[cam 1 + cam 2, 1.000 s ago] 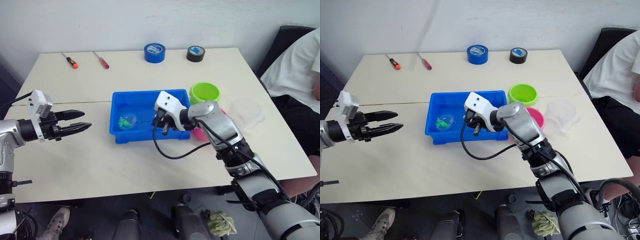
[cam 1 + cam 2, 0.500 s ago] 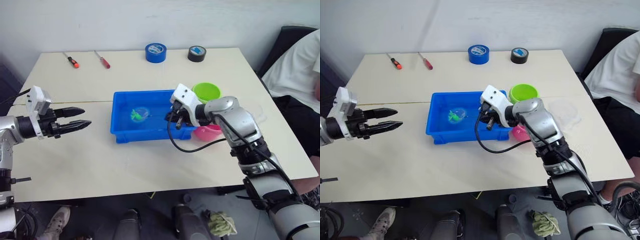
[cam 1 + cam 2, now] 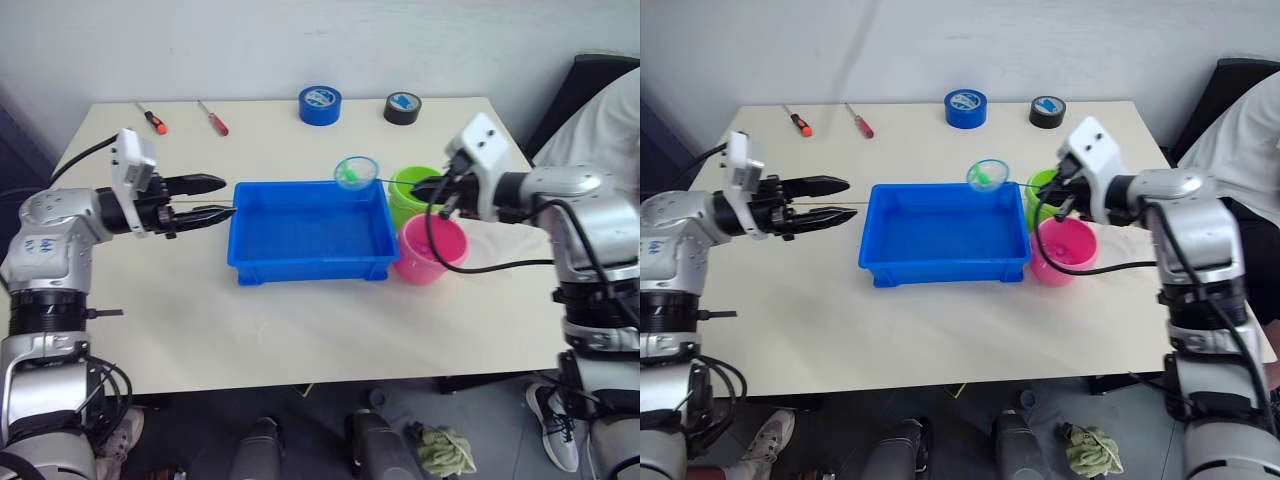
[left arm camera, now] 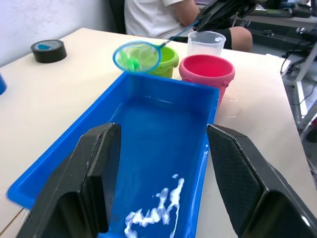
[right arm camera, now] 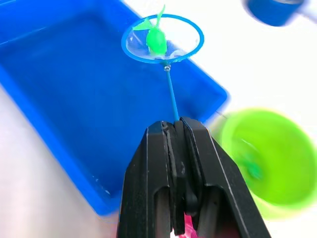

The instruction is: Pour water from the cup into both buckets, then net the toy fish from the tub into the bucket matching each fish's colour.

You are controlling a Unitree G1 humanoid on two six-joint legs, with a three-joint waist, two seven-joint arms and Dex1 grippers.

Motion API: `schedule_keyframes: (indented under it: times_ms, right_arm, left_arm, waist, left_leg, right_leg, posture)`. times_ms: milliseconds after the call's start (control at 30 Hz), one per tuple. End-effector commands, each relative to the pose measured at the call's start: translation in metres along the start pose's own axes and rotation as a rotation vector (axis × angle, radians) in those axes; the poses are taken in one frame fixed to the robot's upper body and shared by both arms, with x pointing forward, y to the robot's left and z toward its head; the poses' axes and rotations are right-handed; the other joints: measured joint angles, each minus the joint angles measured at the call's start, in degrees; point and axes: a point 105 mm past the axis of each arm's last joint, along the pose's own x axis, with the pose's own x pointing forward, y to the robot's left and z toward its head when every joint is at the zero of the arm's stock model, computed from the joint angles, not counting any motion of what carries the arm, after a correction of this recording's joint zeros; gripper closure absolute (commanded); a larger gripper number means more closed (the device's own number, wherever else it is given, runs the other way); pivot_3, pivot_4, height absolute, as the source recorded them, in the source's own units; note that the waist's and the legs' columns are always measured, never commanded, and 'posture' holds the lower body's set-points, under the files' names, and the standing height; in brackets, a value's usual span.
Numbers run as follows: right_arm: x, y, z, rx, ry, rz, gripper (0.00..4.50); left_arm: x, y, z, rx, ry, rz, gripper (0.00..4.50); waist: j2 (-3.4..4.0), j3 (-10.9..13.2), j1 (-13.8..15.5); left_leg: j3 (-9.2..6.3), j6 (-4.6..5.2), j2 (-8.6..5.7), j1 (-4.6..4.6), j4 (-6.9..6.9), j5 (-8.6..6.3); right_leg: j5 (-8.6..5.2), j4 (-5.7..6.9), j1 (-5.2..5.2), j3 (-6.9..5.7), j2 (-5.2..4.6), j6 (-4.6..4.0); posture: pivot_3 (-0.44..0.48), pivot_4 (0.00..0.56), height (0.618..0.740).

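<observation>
Head views: net (image 3: 356, 171) lifted out of the tub (image 3: 305, 262) since half a second ago, now above the tub's far right corner, beside the green bucket (image 3: 408, 192); right gripper (image 3: 437, 187) drawn back over the buckets, clamped on the handle. Left gripper (image 3: 212, 198) moved in to the tub's left rim, fingers spread.

Left wrist view: clear cup (image 4: 206, 43) behind the pink bucket (image 4: 205, 70).

Right wrist view: green fish (image 5: 156, 38) lying in the mesh, another in the green bucket.
</observation>
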Motion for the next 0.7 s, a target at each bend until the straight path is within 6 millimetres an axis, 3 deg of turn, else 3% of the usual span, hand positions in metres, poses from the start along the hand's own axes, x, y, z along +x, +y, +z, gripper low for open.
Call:
schedule_keyframes:
  times_ms: [33, 267, 433, 700]
  right_arm:
    - [-0.032, -0.022, -0.002, -0.024, 0.0, -0.11, 4.5]
    - [-0.052, -0.061, -0.03, -0.118, 0.108, -0.357, 4.5]
    - [-0.043, -0.07, -0.034, -0.293, 0.154, -0.448, 4.5]
    - [-0.049, -0.071, -0.049, -0.538, 0.26, -0.456, 4.5]
  left_arm:
    - [0.005, 0.005, 0.005, 0.041, -0.002, -0.016, 1.47]
    - [0.01, 0.009, 0.003, 0.045, -0.003, -0.024, 1.47]
    - [0.011, 0.01, 0.004, 0.046, -0.002, -0.026, 1.47]
    - [0.008, 0.01, 0.005, 0.044, 0.004, -0.02, 1.47]
  waist:
    - [0.0, 0.0, -0.05]
    - [0.01, 0.0, -0.12]
    - [0.01, 0.01, -0.29]
    - [0.02, 0.01, -0.04]
  left_leg:
    - [0.0, 0.0, 0.01, -0.01, 0.01, 0.0]
    - [0.11, 0.01, 0.04, 0.03, 0.03, 0.0]
    - [0.19, 0.01, 0.04, 0.03, 0.02, 0.0]
    - [0.21, 0.01, 0.02, 0.01, 0.06, 0.0]
  right_leg:
    - [0.0, -0.03, 0.0, 0.01, 0.01, 0.0]
    - [0.0, 0.04, -0.02, 0.14, 0.08, 0.01]
    - [0.01, 0.04, -0.06, 0.22, 0.1, 0.01]
    - [0.01, 0.05, -0.05, 0.22, 0.09, 0.02]
  posture:
    - [0.0, 0.15, 0.734]
    - [0.0, 0.15, 0.734]
    - [0.0, 0.15, 0.734]
    - [0.0, 0.15, 0.734]
